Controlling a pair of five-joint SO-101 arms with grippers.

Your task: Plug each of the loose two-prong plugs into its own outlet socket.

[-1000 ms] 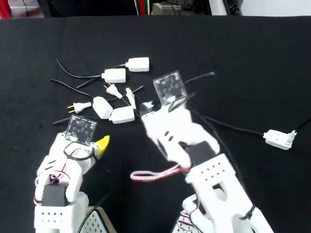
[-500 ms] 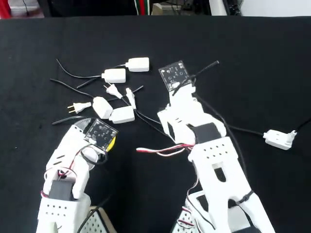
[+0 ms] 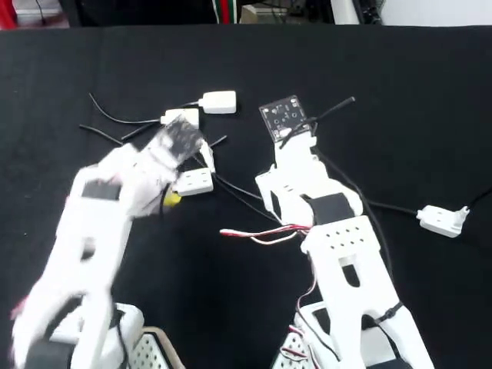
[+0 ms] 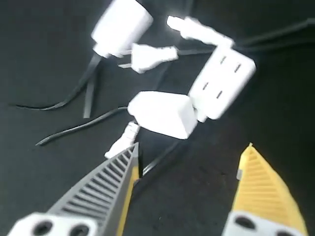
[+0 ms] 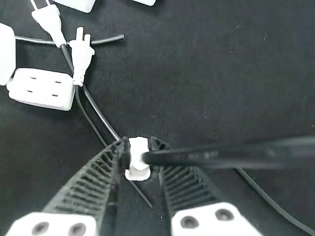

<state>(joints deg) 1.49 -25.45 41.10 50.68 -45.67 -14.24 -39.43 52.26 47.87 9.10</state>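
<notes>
Looks like plug pickup: pinches small white two-prong plug [image 5: 137,172] on black cord in right gripper [image 5: 138,143]; hovers left gripper [image 4: 192,147], fingers spread, above white rectangular outlet block [image 4: 222,82]. Next, probably: align prongs with slots.

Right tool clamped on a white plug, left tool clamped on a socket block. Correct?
Not the left one. The left wrist view shows the left tool open with nothing in it; the socket block lies loose ahead of it. The right tool is clamped on a white plug.

White printed arms [image 3: 346,254], red/white wire loop [image 3: 257,233]. Ribbed jaws: left gripper [image 4: 192,145] grey plus yellow, right gripper [image 5: 138,142] dark grey.
</notes>
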